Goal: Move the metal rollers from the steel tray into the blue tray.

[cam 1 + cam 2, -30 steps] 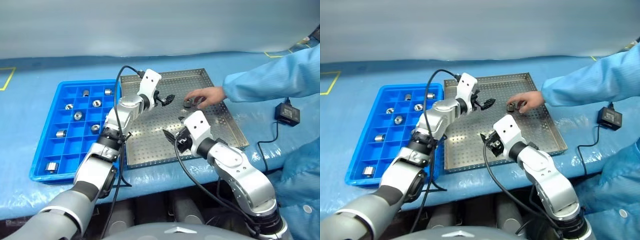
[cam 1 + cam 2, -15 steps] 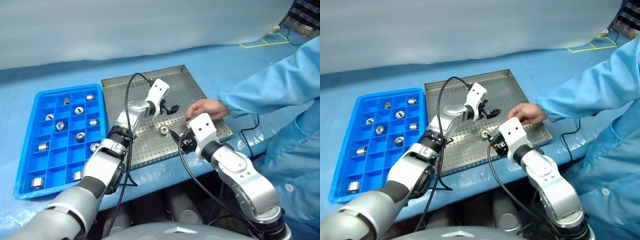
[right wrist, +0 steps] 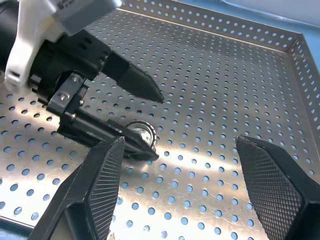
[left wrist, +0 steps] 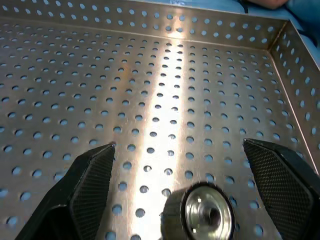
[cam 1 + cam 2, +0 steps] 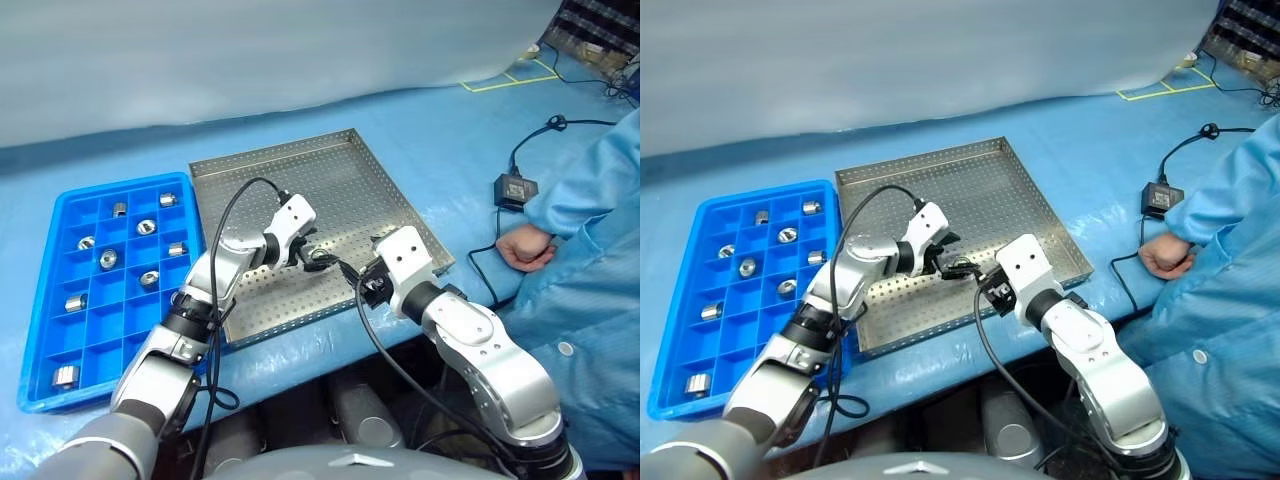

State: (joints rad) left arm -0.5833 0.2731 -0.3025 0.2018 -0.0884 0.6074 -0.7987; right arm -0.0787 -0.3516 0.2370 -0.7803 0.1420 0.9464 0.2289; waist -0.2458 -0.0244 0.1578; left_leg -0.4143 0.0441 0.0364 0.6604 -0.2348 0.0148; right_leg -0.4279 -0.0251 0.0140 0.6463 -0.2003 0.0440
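Left claw (image 4: 187, 195) spread wide, fingers either side of one metal roller (image 4: 202, 215) lying on the steel tray (image 5: 340, 175), not gripping. Right claw (image 3: 185, 190) open, empty, roller just beyond its fingertips. Other rollers sit in the blue tray (image 5: 45, 340), well off to the left claw's left.

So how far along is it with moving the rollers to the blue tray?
Done: eleven rollers sit in compartments of the blue tray. In hand: the left claw, open, brackets the one visible roller lying on the steel tray, not yet gripped. The right claw hovers open and empty nearby. Left: grip that roller and carry it over.
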